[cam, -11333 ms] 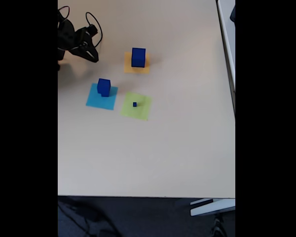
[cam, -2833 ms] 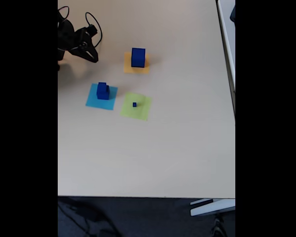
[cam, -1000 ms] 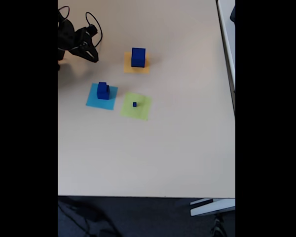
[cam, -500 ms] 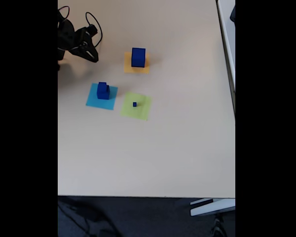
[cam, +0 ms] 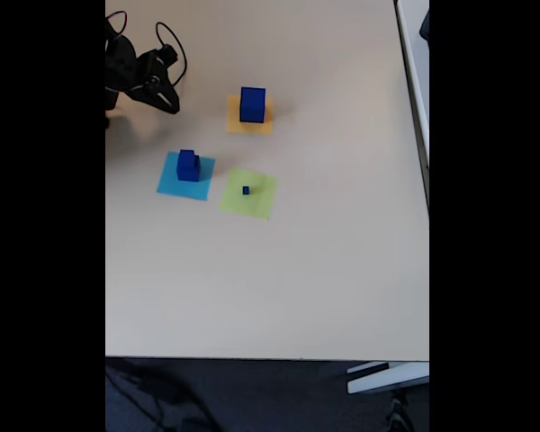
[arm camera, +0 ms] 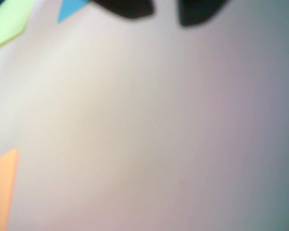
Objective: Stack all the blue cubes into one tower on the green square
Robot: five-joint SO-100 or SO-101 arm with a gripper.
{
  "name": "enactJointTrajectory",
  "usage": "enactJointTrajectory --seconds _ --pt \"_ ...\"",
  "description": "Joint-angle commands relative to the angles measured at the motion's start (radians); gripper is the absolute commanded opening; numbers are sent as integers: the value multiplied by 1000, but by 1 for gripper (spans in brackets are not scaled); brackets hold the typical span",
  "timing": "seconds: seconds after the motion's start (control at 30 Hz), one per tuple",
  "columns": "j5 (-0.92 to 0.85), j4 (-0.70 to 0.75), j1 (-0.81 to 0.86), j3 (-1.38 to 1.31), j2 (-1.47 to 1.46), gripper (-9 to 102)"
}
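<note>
Wrist view: it is blurred. Two dark pincer tips (arm camera: 164,10) hang at the top edge with bare bench (arm camera: 159,134) showing between them, so the pincer is spread and holds nothing. A corner of the green square (arm camera: 5,21) sits top left, a sliver of the light-blue square (arm camera: 70,8) beside it, and a corner of the orange square (arm camera: 2,185) lower left.

Fixed view: the arm (cam: 142,76) is parked at the upper left, well apart from all the cubes. The largest cube (cam: 252,104) stands on the orange square, a smaller pair (cam: 188,166) looks stacked on the light-blue square, and the tiny cube (cam: 246,190) lies alone on the green square.

No grasp looks begun. I judge the tiny cube must come off first so the largest can take the base.
</note>
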Motion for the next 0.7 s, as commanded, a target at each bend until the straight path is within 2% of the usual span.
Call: enactJointTrajectory --seconds 0.0,0.3,0.67 --pt "-20 -26 -6 2 25 0" --pt "-72 -72 -5 -48 25 0" --pt "43 -135 11 -144 25 0"
